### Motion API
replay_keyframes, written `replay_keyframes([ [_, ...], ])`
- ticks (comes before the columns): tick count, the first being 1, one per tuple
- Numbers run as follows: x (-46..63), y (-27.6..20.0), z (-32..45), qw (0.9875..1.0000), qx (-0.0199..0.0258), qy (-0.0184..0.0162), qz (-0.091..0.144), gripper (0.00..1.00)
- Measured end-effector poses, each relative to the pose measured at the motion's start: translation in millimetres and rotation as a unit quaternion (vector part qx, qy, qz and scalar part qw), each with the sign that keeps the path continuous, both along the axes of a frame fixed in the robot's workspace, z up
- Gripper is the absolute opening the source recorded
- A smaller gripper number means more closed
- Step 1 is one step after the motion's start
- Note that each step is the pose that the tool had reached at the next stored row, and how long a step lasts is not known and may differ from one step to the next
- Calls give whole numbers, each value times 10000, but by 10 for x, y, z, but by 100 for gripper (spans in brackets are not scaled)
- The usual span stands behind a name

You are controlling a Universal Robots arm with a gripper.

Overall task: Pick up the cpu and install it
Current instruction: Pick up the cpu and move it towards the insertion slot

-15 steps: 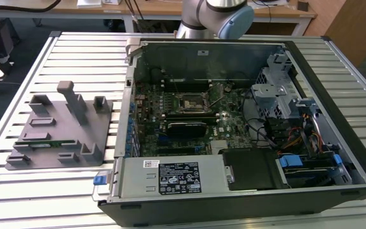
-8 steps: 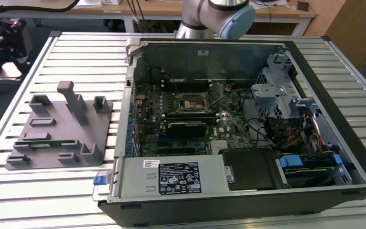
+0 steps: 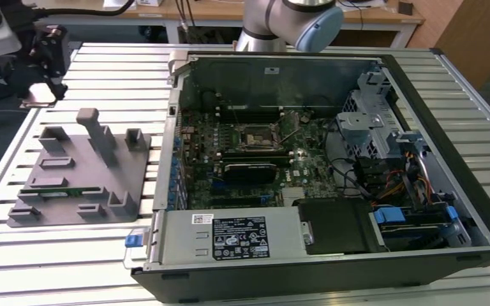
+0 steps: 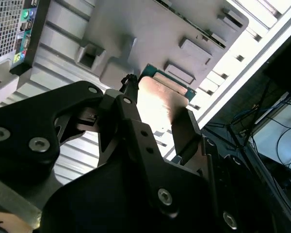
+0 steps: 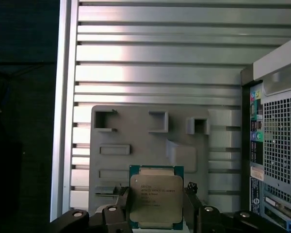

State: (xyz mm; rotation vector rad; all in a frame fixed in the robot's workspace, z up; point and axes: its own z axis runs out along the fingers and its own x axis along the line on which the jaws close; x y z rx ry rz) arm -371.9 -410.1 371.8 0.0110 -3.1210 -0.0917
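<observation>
The cpu [image 5: 156, 199] is a flat square chip with a silver-grey lid and a thin green rim, and my gripper [image 5: 156, 208] is shut on it, one black finger [image 5: 122, 204] on each side. In the second wrist view its shiny lid [image 4: 160, 104] shows between the same fingers [image 4: 186, 131], with the gripper [image 4: 160, 121] well above the grey parts fixture [image 4: 136, 24]. The black socket frame [image 3: 256, 135] sits in the middle of the motherboard inside the open computer case [image 3: 330, 159]. My arm [image 3: 288, 22] rises behind the case.
The grey parts fixture [image 3: 83, 172] lies on the slatted metal table [image 3: 58, 255] at the exterior view's left, with upright posts and a green memory stick [image 3: 66, 190]. A drive cage [image 3: 372, 121], cables and a power supply [image 3: 237, 236] crowd the case around the socket.
</observation>
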Motion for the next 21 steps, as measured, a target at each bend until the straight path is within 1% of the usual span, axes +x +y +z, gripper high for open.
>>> replay_keyframes([
  [21, 952, 3, 0, 10000, 0, 21, 0, 53],
])
